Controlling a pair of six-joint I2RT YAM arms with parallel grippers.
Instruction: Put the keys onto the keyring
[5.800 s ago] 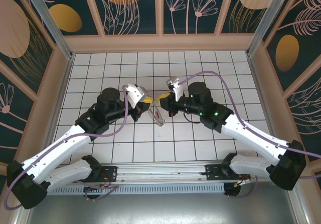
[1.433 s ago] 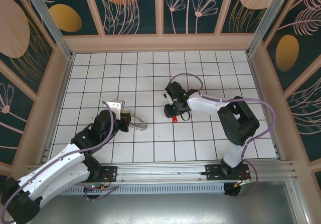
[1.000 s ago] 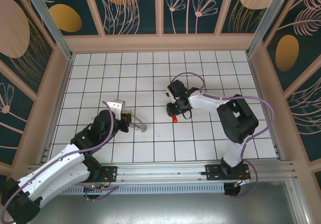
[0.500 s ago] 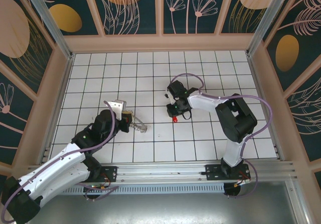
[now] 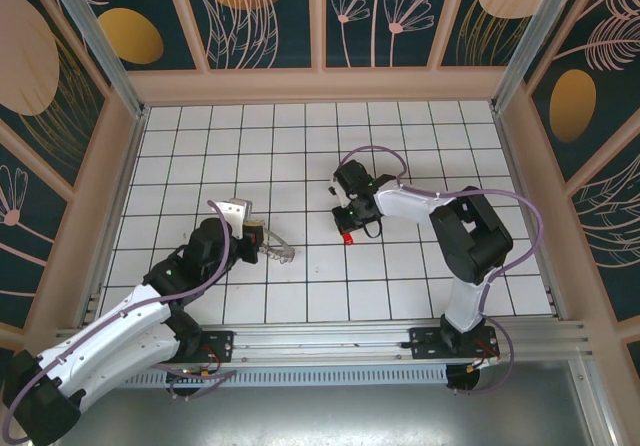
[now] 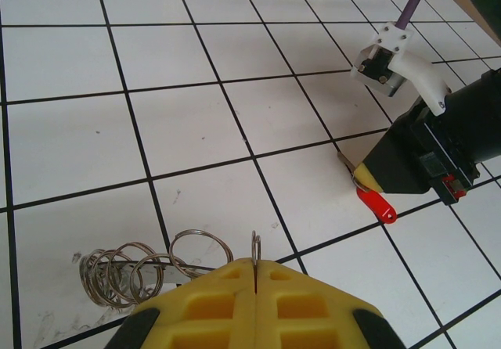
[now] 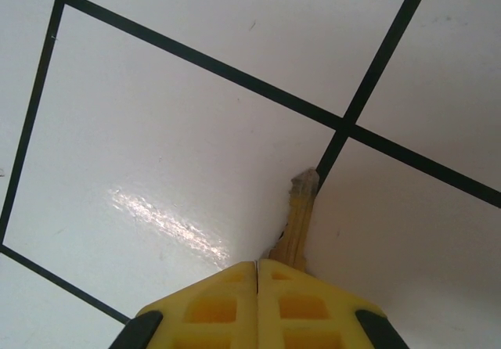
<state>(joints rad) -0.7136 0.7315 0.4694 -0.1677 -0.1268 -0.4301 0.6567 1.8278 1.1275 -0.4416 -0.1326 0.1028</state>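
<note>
My left gripper (image 6: 256,269) is shut on the keyring (image 6: 256,246), which stands edge-on as a thin silvery loop between the yellow pads. Its other coiled loops (image 6: 145,267) hang over the tiles to the left. From above, that gripper (image 5: 258,243) sits at centre-left, the keyring (image 5: 279,253) poking out to its right. My right gripper (image 7: 257,275) is shut, tips down on the floor at the keys. The key's blade (image 7: 299,208) sticks out from under the right pad, off the seam. I cannot tell whether it is pinched. The red tag (image 6: 377,206) shows beside the right fingertips (image 6: 376,178).
White tiled floor (image 5: 400,276) with black grid lines, walled by tan rails and patterned panels. The right arm's elbow (image 5: 470,236) and purple cable (image 5: 370,151) arch over the middle right. About two tiles separate the two grippers.
Over the last second my right gripper's jaws have closed at the key on the floor. The left arm and keyring have stayed put. Earlier both arms met at centre.
</note>
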